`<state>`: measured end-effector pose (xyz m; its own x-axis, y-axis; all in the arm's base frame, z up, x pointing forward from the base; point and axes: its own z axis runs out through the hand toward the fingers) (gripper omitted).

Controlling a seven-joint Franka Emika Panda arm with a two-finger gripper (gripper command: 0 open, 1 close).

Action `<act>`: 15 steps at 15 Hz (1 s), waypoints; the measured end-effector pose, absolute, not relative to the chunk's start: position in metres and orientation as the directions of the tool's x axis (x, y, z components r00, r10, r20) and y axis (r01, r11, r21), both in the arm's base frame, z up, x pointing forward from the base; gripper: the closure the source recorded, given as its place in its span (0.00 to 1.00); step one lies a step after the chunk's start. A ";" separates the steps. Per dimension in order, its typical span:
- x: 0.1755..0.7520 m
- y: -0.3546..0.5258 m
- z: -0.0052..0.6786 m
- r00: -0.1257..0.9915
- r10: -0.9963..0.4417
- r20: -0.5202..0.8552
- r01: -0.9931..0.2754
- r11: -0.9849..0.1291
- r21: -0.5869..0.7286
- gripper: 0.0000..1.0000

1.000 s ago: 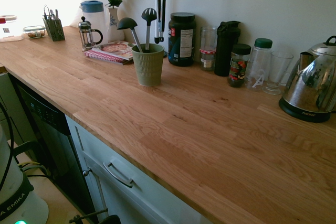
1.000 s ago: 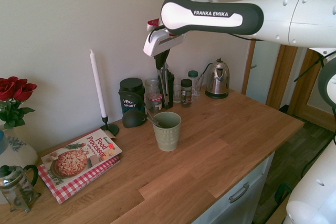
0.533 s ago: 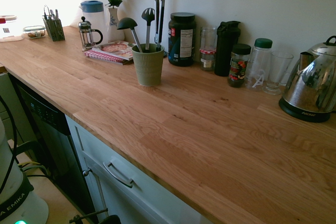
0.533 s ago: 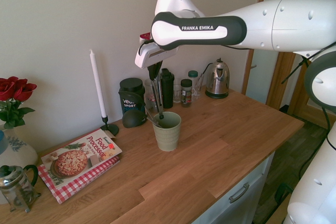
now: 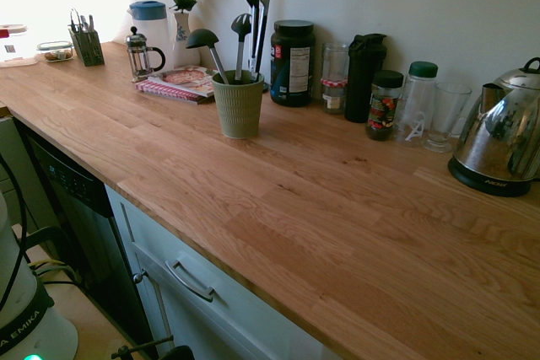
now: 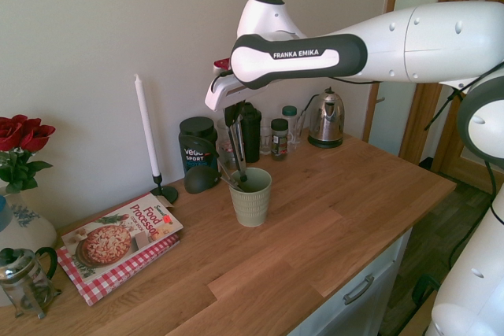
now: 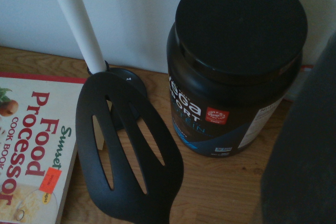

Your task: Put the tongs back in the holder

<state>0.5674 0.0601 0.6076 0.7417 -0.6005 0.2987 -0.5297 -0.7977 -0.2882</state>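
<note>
Wrist and exterior views of a wooden worktop (image 5: 295, 208), with the tongs (image 6: 241, 143) at the holder (image 6: 252, 202). The gripper (image 6: 234, 109) is above the holder, its jaws closed on the upper part of the tongs, which hang nearly upright—their lower ends reach into the holder's mouth. Whether the tips touch its bottom cannot be told. The holder, a sage-green ribbed cup, stands upright and also contains a black ladle (image 5: 202, 38) and a black slotted spoon (image 5: 241, 24), both with their heads above the rim. Behind the holder, against the wall, stands a dark lidded tub (image 5: 293, 65). The wrist view shows the slotted head close up, beside the tub; a white candle (image 7: 79, 19) and a cook book (image 7: 37, 145) also appear. A dark, blurred form at that view's edge is unidentifiable. A metal kettle (image 5: 506, 124) stands well apart from the holder.
</note>
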 end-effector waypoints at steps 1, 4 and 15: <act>0.565 0.059 0.608 0.741 -0.601 0.298 -0.531 -0.797 -0.287 1.00; 0.560 0.058 0.608 0.745 -0.604 0.284 -0.539 -0.795 -0.278 1.00; 0.544 0.049 0.595 0.746 -0.614 0.257 -0.560 -0.788 -0.256 1.00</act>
